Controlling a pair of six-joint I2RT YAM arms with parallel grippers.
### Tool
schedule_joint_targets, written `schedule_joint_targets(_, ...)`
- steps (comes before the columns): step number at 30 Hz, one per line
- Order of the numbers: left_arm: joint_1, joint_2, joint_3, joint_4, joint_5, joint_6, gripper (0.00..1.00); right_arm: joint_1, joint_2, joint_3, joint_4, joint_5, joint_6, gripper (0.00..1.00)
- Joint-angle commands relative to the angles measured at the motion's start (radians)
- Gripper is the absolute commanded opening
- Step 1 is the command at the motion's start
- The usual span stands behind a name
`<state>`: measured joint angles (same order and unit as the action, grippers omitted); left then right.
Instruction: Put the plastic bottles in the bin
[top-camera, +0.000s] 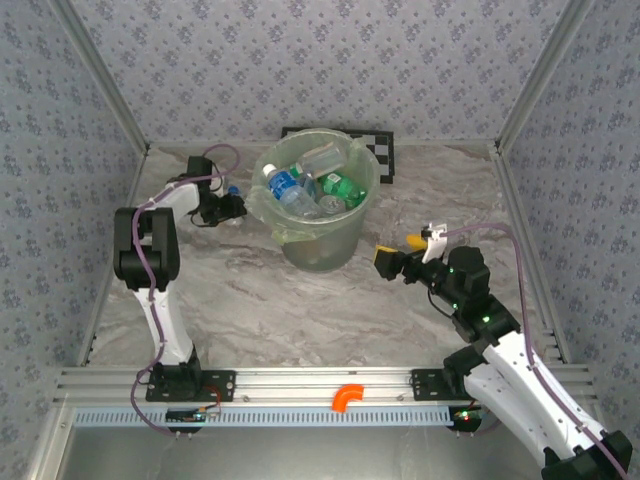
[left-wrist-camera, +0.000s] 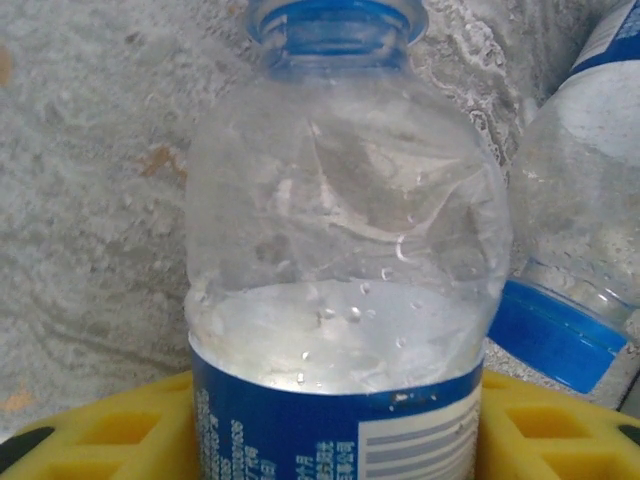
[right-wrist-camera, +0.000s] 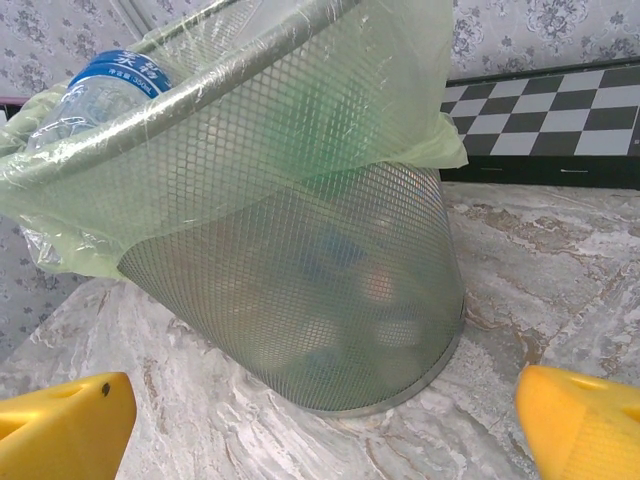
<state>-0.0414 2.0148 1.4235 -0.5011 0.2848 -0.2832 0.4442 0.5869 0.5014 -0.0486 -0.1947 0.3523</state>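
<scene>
We are nearing the end: the round green-lined mesh bin (top-camera: 320, 252) is holding most bottles. The left gripper (top-camera: 235, 207), upper left, is clamping a clear blue-capped plastic bottle (left-wrist-camera: 340, 250), a second blue-capped bottle (left-wrist-camera: 590, 200) lying beside it; the right gripper (top-camera: 398, 250) is gaping empty.

**Left end effector (top-camera: 228, 207) clamped on a clear bottle (left-wrist-camera: 340, 250), right end effector (top-camera: 398, 248) spread wide**

In the top view, the left arm (top-camera: 150, 260) rises from its base at lower left and folds at the elbow. It reaches up and right into the upper left of the frame. In its wrist view, yellow fingers (left-wrist-camera: 110, 430) press both sides of the bottle. The right arm (top-camera: 500, 340) stretches from the lower right corner toward centre right. Its two fingertips stand well apart, at the bottom corners of its wrist view.
</scene>
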Motion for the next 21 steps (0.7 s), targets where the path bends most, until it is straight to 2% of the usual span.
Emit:
schedule_joint_targets(1,-0.004,-0.1,-0.02,-0.002,0.013,-0.041,0.53,-0.007,-0.016,-0.009,0.004,0.014,0.011,0.99)
schedule_joint_targets(11,-0.005,-0.332,-0.098,-0.022,-0.032,-0.203,0.54,-0.009,-0.067,0.035,-0.031,0.037,0.012,0.99)
schedule_joint_targets(21,-0.044,-0.593,-0.063,-0.131,-0.067,-0.243,0.54,0.009,-0.099,0.168,-0.122,0.043,0.036,0.99)
